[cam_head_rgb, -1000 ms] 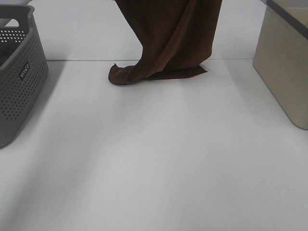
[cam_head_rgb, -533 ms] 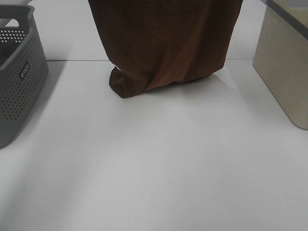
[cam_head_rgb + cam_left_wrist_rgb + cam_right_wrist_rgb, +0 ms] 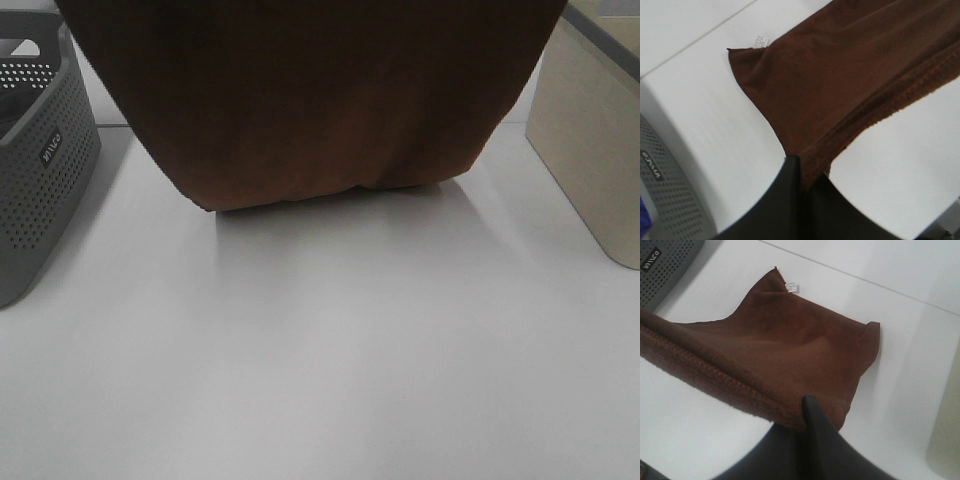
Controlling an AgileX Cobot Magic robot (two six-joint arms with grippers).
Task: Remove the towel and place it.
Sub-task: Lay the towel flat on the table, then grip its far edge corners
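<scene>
The dark brown towel [image 3: 310, 100] hangs spread wide across the top of the exterior high view, and its lower fold rests on the white table [image 3: 330, 350]. Both grippers are out of that view, above the frame. In the left wrist view my left gripper [image 3: 801, 167] is shut on a hemmed edge of the towel [image 3: 840, 80], whose small white tag [image 3: 760, 40] lies at the far corner. In the right wrist view my right gripper [image 3: 807, 410] is shut on another hemmed edge of the towel [image 3: 775, 355], and the tag [image 3: 791, 287] shows there too.
A grey perforated basket [image 3: 40, 150] stands at the table's left edge; it also shows as the basket [image 3: 665, 200] in the left wrist view. A beige bin [image 3: 590, 130] stands at the right. The table's rear edge runs behind the towel.
The towel has spread from a narrow hanging drape into a wide sheet, coming nearer the camera. Its lower fold has slid forward over the table.
</scene>
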